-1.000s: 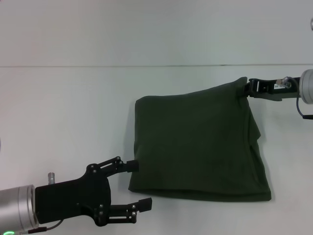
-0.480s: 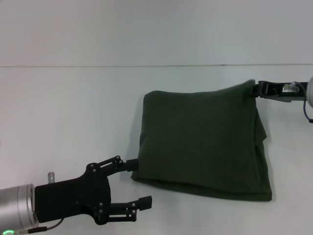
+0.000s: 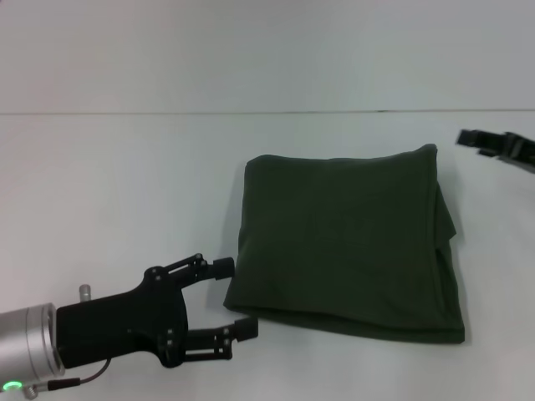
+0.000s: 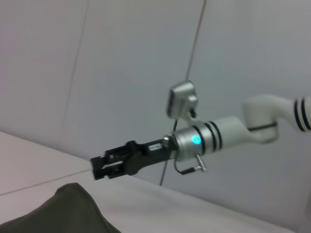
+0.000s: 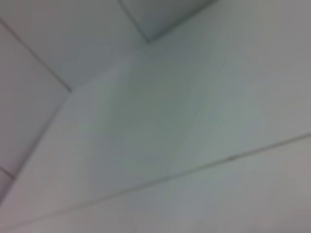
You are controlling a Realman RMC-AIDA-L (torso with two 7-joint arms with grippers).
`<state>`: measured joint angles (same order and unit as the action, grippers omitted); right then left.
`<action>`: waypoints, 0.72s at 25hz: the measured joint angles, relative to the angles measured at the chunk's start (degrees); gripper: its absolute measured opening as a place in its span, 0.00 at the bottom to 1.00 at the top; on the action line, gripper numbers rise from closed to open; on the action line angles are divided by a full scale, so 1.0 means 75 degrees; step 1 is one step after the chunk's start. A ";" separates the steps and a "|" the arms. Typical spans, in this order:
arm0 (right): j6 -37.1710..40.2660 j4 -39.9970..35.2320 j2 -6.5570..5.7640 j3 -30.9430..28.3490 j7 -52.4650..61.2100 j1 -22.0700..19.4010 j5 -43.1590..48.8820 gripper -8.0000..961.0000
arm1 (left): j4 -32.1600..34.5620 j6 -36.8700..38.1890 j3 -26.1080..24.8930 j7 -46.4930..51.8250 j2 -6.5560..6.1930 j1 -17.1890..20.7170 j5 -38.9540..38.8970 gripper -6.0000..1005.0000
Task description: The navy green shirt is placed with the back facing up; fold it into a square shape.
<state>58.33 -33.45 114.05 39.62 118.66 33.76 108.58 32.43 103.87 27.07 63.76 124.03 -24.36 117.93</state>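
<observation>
Released by right gripper (image 3: pixel 470 138), one shirt (image 3: pixel 347 242) lies folded; left gripper (image 3: pixel 234 296) jaws open; right's unclear.

One navy green shirt (image 3: pixel 343 242), folded into a rough square, lying on one white table (image 3: pixel 125 192). Two grippers: one left gripper (image 3: pixel 233 297) near the shirt's near-left corner, fingers spread apart; one right gripper (image 3: pixel 470 139) at the far right edge, just off the shirt's far corner, also seen from the left wrist view (image 4: pixel 99 167). One camera mounted on the right wrist (image 4: pixel 182 99). Nothing else countable
</observation>
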 joint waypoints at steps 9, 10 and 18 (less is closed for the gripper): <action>0.1604 0.0004 0.0374 -0.0367 -0.4119 -0.0584 -0.1014 0.64 | 0.0000 0.0069 -0.0185 0.0683 -0.0014 -0.0033 -0.0191 0.91; 0.1686 0.0018 0.0487 -0.0310 -0.4611 -0.0578 -0.0979 0.71 | 0.0000 0.0075 -0.0186 0.0757 -0.0014 -0.0033 -0.0238 0.91; 0.0775 0.0967 0.0772 0.0226 -0.6108 -0.0019 -0.0829 0.94 | 0.0005 0.0075 -0.0204 0.1317 -0.0033 -0.0042 -0.0461 0.91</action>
<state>64.15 -26.20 119.84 41.32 72.85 33.61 102.37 32.47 104.43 25.55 73.64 123.78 -24.68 114.47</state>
